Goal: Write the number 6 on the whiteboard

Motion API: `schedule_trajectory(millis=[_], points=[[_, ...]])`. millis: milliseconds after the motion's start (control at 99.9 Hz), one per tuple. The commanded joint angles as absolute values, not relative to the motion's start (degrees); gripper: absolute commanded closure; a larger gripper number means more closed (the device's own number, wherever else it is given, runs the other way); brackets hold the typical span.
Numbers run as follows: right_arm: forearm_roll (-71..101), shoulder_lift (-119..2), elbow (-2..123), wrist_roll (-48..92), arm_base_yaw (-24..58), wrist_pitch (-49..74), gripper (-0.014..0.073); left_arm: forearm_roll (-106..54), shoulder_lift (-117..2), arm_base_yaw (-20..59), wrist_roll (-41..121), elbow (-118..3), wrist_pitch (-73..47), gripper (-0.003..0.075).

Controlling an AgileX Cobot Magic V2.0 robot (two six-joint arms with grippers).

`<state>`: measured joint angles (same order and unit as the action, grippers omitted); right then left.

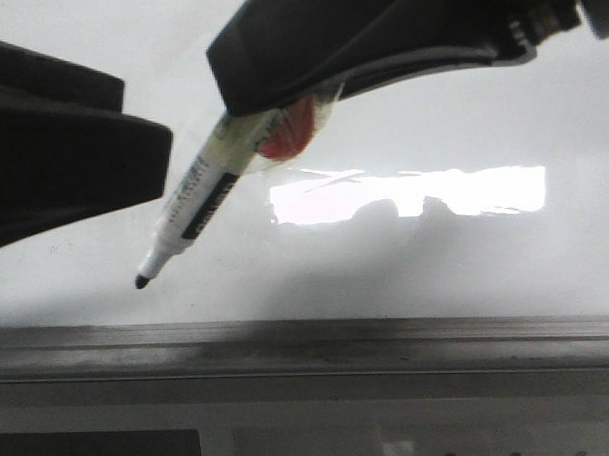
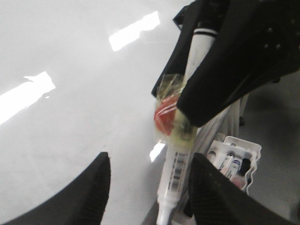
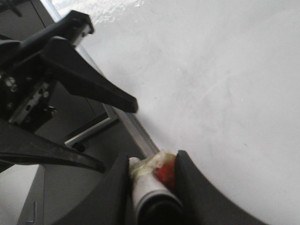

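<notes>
Whiteboard (image 1: pixel 460 102) fills most of the front view, glossy white-grey, with no drawn 6 visible on it in any view; a bright rectangular glare (image 1: pixel 408 194) sits near centre. Its grey metal ledge (image 1: pixel 309 348) runs across at 6 o'clock, a dark panel (image 1: pixel 92 446) beyond it at 7 o'clock. The right gripper (image 1: pixel 280 94) reaches in from 1 o'clock, clenched on a marker (image 1: pixel 208 196) wrapped in clear tape with a red patch (image 1: pixel 286 134). The marker slants toward 7 o'clock and its black tip (image 1: pixel 142 282) hangs just above the ledge line; whether it touches the board cannot be told. The left gripper (image 2: pixel 147 187) sits at 9 o'clock, fingers spread and holding nothing, with the marker barrel between them in the left wrist view. Open board lies from 3 to 5 o'clock. Beside the board edge stands a white tray (image 2: pixel 236 161) of pens
</notes>
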<state>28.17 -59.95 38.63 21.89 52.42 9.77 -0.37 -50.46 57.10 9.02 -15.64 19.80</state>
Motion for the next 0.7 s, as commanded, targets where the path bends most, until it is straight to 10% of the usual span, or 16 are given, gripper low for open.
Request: schedule_trajectory(millis=[0, 691], points=[[29.3, -59.4, 40.6, 22.3, 50.2, 7.0, 0.0657, -10.4, -47.6, 57.3, 17.6, -17.4, 20.6, 0.0365], [29.1, -60.8, 47.4, 22.3, 37.5, 8.5, 0.0657, -39.0, -44.1, 57.3, 40.4, -17.4, 29.5, 0.0365]])
